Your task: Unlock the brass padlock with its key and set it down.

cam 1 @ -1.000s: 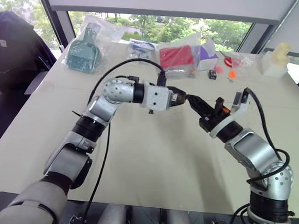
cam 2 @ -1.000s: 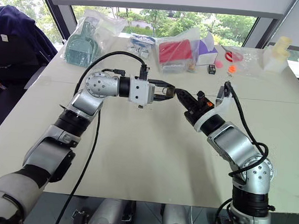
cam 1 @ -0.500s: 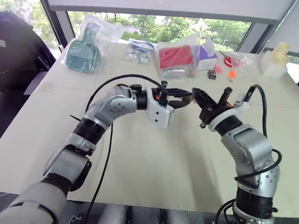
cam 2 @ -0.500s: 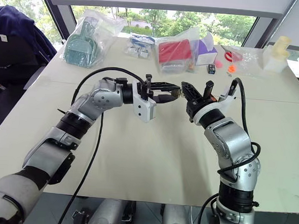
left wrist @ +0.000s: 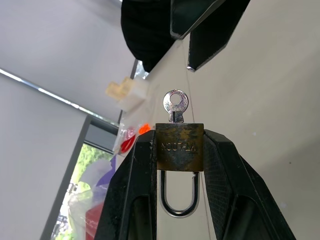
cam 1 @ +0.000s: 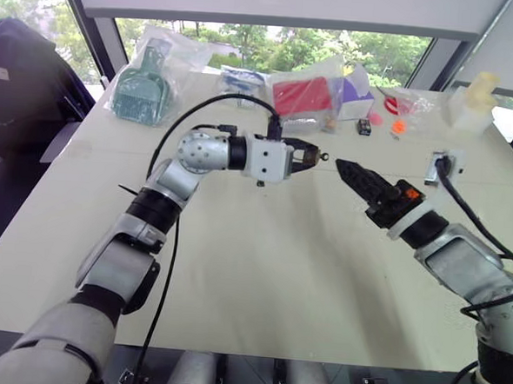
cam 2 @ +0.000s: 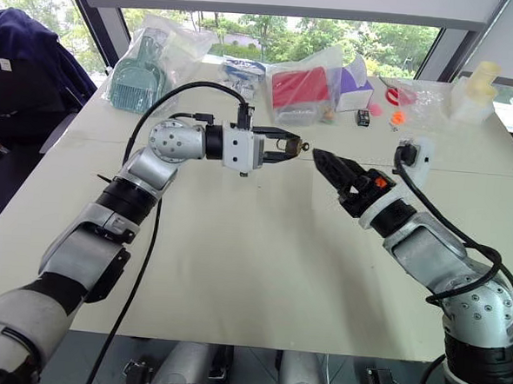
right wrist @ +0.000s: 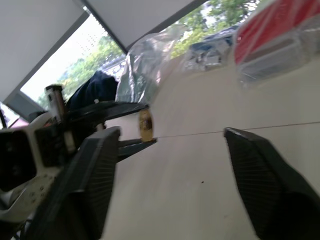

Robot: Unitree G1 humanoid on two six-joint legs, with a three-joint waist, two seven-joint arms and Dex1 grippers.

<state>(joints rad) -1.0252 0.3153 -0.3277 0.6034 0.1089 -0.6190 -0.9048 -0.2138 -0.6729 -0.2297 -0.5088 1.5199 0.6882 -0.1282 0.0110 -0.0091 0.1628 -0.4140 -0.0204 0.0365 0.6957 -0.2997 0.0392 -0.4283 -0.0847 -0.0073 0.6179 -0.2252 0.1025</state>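
My left gripper (left wrist: 180,140) is shut on the brass padlock (left wrist: 180,150), held up over the table's middle and pointing right. The padlock's silver shackle (left wrist: 179,200) lies between the fingers. A small silver key (left wrist: 175,104) sticks out of the lock body towards my right gripper (cam 1: 345,169). That gripper stands open a short way off the key, touching nothing. In the right wrist view its fingers (right wrist: 95,165) stand wide apart, with the padlock (right wrist: 145,125) ahead of them in the left gripper's tips.
Along the table's far edge lie a bagged green scoop (cam 1: 141,89), a bagged red item (cam 1: 302,95), a purple box (cam 1: 359,83), a small black box (cam 1: 364,126), orange bits (cam 1: 398,127) and a white block (cam 1: 471,99). A dark jacket (cam 1: 20,73) hangs at the left.
My right gripper has let go of the key, opened wide, rolled and drawn back to the right. The left gripper keeps the padlock, with the key still in it.
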